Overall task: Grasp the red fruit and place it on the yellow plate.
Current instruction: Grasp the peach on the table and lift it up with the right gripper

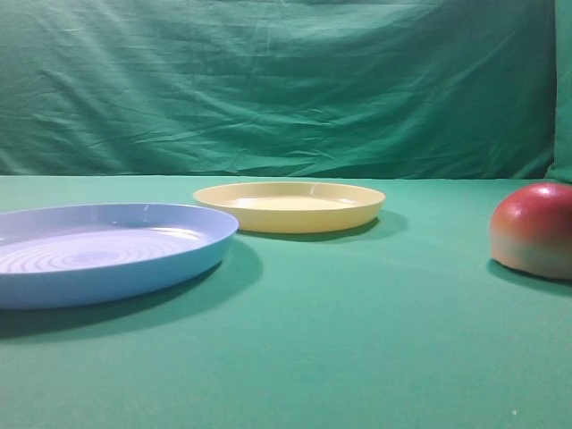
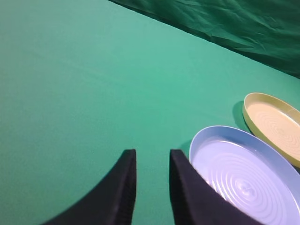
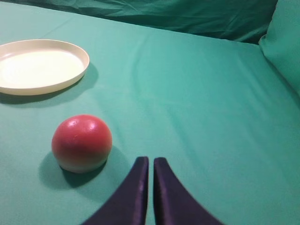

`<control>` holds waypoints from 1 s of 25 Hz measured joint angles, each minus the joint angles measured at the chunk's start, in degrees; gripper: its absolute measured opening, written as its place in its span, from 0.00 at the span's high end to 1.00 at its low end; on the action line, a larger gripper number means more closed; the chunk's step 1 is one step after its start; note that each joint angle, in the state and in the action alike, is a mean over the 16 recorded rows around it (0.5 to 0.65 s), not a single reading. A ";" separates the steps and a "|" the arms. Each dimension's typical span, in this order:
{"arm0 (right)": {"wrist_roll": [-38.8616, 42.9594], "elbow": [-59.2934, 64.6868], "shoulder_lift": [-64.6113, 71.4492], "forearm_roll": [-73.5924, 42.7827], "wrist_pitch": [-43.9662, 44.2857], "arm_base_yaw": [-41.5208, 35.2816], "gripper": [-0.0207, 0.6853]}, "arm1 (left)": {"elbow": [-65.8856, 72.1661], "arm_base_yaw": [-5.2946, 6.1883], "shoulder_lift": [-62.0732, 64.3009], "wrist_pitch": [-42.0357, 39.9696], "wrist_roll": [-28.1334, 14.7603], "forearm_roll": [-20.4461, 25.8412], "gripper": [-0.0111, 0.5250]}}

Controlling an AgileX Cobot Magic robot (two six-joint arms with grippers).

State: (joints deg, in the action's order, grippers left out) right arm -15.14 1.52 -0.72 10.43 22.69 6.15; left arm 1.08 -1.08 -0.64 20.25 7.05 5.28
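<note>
One red fruit (image 3: pixel 81 143) sits flat side down on the green cloth (image 1: pixel 357 340). There are two plates: one yellow plate (image 1: pixel 290 206) and one light-blue plate (image 1: pixel 107 250), side by side and empty. The fruit lies just ahead and to the left of the right gripper (image 3: pixel 147 161), apart from it; those jaws are closed with nothing between them. The left gripper (image 2: pixel 152 157) hangs over bare cloth beside the blue plate, its jaws parted and holding nothing.

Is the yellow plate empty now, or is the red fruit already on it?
Empty. The yellow plate shows only its bare inside, and the red fruit lies apart from it on the green cloth.
</note>
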 joint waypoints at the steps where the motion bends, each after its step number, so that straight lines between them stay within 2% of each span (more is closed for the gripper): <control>1: 0.00 0.00 0.00 0.00 0.00 0.00 0.97 | 0.00 0.00 0.00 0.00 0.00 0.00 0.69; 15: 0.04 0.01 0.00 0.45 -0.47 0.00 0.97 | 0.00 0.00 0.00 0.00 0.00 0.00 0.69; 25: 0.19 -1.02 0.00 8.31 -6.59 0.00 0.97 | 0.00 0.00 0.00 0.00 0.00 0.00 0.69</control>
State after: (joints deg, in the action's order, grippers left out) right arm -14.94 0.50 -0.72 18.74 16.10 6.15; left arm 1.08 -1.08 -0.64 20.25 7.05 5.28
